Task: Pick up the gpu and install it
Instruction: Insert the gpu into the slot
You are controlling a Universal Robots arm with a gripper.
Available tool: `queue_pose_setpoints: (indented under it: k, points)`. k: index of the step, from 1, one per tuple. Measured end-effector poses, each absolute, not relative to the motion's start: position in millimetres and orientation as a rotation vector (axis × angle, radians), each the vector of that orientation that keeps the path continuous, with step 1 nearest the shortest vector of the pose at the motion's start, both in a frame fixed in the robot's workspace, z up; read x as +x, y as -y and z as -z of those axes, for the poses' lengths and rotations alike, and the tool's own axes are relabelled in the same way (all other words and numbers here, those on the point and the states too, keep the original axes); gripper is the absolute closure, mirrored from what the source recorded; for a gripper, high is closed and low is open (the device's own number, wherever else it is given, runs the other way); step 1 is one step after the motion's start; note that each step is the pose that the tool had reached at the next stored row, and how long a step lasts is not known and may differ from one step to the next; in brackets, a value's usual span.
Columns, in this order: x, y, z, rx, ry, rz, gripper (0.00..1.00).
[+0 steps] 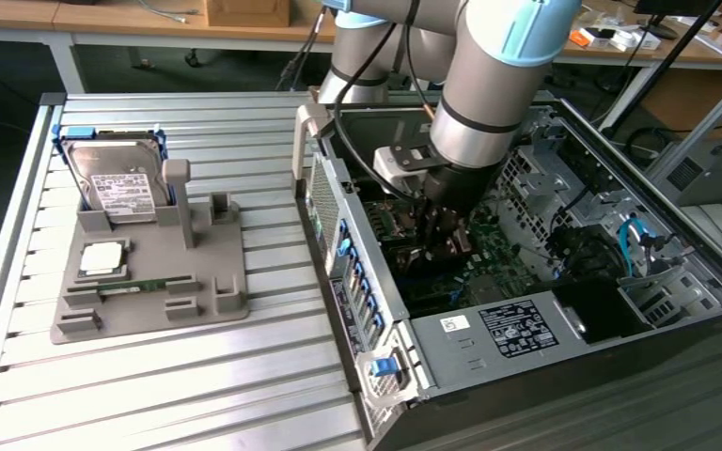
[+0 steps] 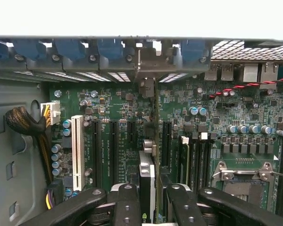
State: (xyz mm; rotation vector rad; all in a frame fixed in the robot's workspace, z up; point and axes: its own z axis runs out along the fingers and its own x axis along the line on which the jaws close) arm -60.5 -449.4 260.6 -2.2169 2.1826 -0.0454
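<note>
The gpu [image 2: 151,165] stands edge-on between my fingers, a thin card running across the green motherboard [image 2: 118,108] toward the case's rear wall. Its silver bracket [image 2: 148,63] sits at the row of blue slot latches [image 2: 111,47]. My gripper [image 2: 153,207] is shut on the card, with one black finger [image 2: 127,202] on each side. In the exterior view my gripper [image 1: 443,235] reaches down into the open computer case [image 1: 462,338], low over the motherboard [image 1: 493,254]. Whether the card's edge sits in a slot is hidden.
A white slot [image 2: 77,150], black slots [image 2: 111,141] and a memory stick [image 2: 185,155] flank the card; the processor socket [image 2: 240,174] lies beyond. On the slatted table, a grey holder [image 1: 211,282] carries a hard drive [image 1: 123,188], a chip [image 1: 102,258] and a memory stick [image 1: 135,285].
</note>
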Motion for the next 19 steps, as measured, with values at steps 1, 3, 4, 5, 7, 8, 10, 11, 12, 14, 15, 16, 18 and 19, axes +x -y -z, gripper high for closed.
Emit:
queue_pose_setpoints:
  k: [1, 3, 4, 5, 7, 8, 10, 11, 12, 14, 15, 16, 18, 19]
  points:
    - [-60.5, 449.4, -260.5, -2.217, -2.183, 0.045, 0.73]
    - [-60.6, 449.4, -260.5, -2.217, -2.183, 0.045, 0.73]
    - [-61.0, 449.3, -260.4, -2.217, -2.182, 0.046, 0.73]
    - [-61.7, 449.3, -260.3, -2.217, -2.182, 0.045, 0.73]
    - [-63.7, 449.4, -260.4, -2.217, -2.183, 0.046, 0.73]
    - [-63.9, 449.3, -260.4, -2.217, -2.183, 0.045, 0.73]
    - [-63.9, 449.4, -260.4, -2.217, -2.183, 0.045, 0.73]
    - [-63.9, 449.4, -260.4, -2.217, -2.183, 0.045, 0.73]
    - [-64.0, 449.4, -260.4, -2.217, -2.183, 0.045, 0.73]
    - [-64.0, 449.4, -260.4, -2.217, -2.183, 0.045, 0.73]
    - [-64.0, 449.4, -260.4, -2.217, -2.183, 0.045, 0.73]
    - [-64.0, 449.4, -260.4, -2.217, -2.183, 0.045, 0.73]
    - [-64.1, 449.2, -260.1, -2.216, -2.182, 0.044, 0.73]
    - [-64.1, 449.3, -260.2, -2.216, -2.183, 0.045, 0.72]
